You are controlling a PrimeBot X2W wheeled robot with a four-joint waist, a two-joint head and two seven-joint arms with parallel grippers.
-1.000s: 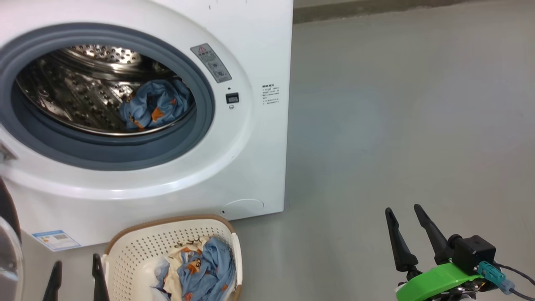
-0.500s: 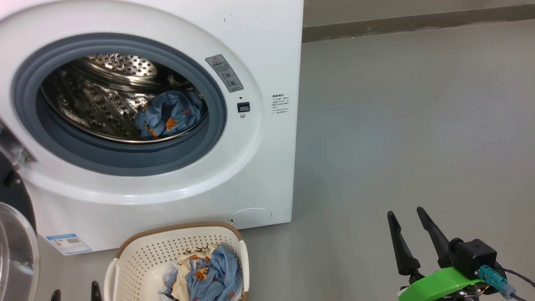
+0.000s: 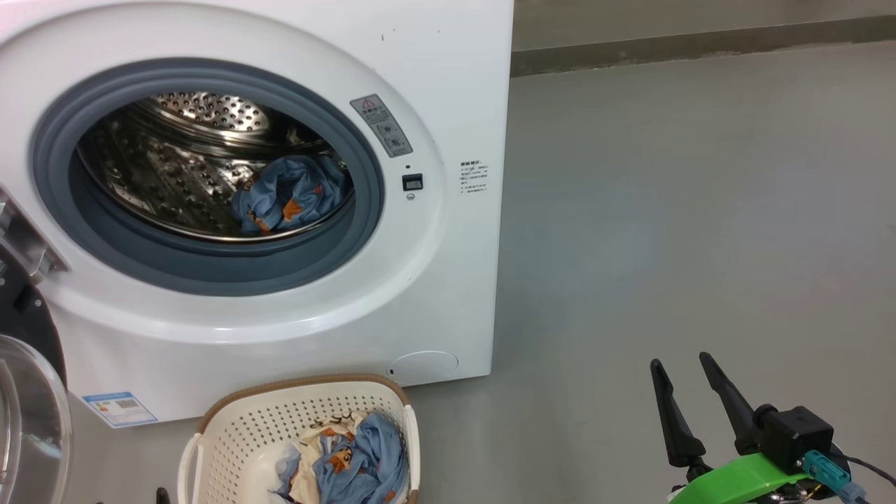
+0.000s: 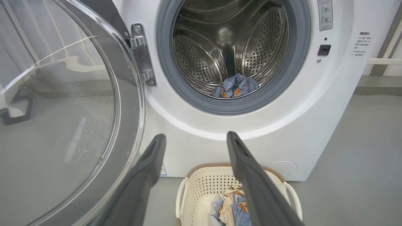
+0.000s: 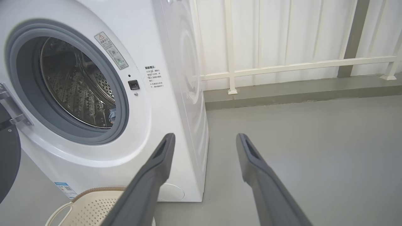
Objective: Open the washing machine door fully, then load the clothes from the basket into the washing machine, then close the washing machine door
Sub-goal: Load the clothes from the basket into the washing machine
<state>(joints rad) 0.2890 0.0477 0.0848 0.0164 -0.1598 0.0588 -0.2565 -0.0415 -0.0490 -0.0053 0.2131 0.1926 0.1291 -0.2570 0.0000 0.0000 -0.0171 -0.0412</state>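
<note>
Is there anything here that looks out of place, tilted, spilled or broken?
Nothing stands out. The washing machine door is swung open on its hinge. One garment lies in the drum, and the other clothes sit inside the basket, which stands upright on the floor before the washing machine. No spill or damage shows.

White washing machine [image 3: 280, 336]; light-blue, orange-printed clothes [image 3: 360, 462]; cream, brown-rimmed basket [image 3: 238, 434]; grey floor [image 3: 665, 210].

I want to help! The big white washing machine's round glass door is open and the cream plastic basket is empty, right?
The round door is open, but the cream perforated basket holds light-blue patterned clothes, as the head view shows.
</note>
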